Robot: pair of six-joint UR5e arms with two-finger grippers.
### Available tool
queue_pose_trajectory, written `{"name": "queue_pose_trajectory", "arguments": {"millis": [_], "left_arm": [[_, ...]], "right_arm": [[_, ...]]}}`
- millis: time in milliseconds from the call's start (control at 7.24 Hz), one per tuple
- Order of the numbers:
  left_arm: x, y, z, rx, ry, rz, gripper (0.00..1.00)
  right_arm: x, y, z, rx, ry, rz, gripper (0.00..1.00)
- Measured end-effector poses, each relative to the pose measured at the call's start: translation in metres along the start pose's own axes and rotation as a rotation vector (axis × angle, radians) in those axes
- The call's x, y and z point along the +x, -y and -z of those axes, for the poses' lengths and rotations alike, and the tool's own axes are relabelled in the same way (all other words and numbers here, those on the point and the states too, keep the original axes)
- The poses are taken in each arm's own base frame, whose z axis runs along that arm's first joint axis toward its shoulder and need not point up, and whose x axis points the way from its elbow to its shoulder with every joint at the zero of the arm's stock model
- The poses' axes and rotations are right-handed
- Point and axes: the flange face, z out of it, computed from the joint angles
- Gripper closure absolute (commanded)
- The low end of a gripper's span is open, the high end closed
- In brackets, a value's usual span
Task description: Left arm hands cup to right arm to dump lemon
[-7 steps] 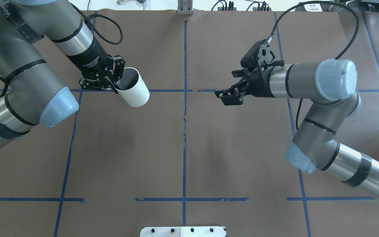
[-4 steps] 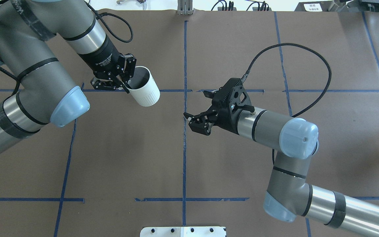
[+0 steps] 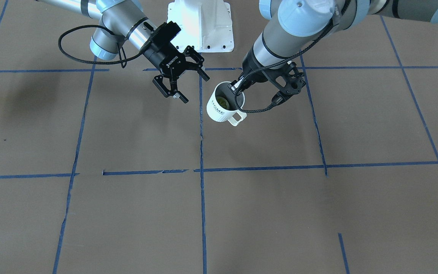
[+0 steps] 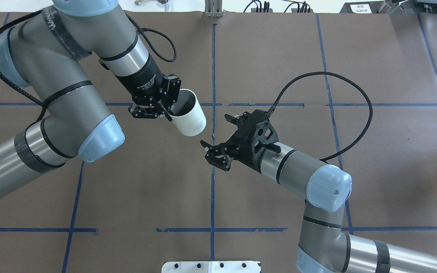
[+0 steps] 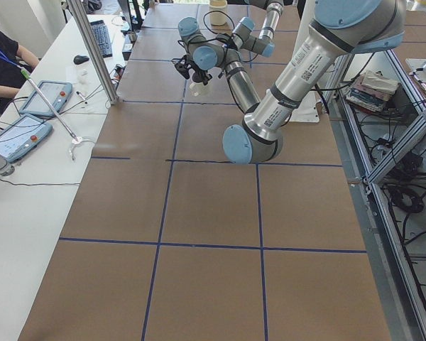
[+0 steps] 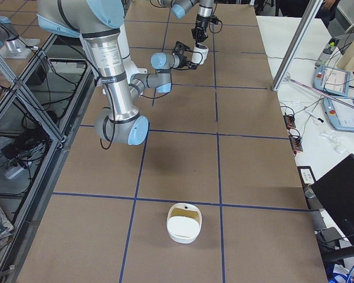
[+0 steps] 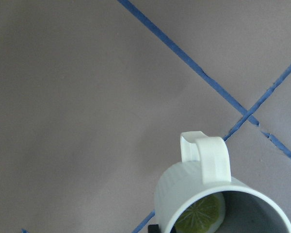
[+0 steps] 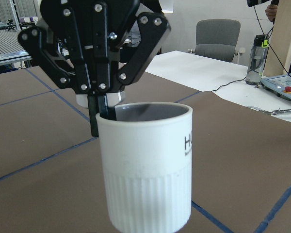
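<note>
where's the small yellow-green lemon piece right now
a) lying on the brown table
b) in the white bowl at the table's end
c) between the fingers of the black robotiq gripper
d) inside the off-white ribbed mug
d: the left wrist view shows the small yellow-green lemon piece lying at the bottom of the off-white ribbed mug, which the left gripper grips by the rim; the right gripper is open and empty.

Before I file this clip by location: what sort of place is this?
Probably a robotics lab: the left arm and right arm work over a table gridded with blue tape, with operator tablets on a side bench.
</note>
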Motion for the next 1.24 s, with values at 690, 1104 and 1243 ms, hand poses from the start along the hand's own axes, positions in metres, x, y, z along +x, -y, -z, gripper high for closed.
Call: {"name": "queue_pose_trajectory", "arguments": {"millis": [690,1104,1243], "left_arm": [[0.011,-0.045,-0.011,-0.049,-0.012,0.01,1.0],[0.009,-0.057,-0.013,-0.066,-0.019,0.011,1.0],[0.009,-0.058,-0.013,-0.068,-0.021,0.009,1.0]], "right_arm": [[-0.002,-0.001,0.0,0.005,-0.009,0.004,0.01],[-0.002,-0.001,0.0,0.004,-0.009,0.004,0.01],[-0.002,-0.001,0.0,0.004,-0.009,0.004,0.01]]}}
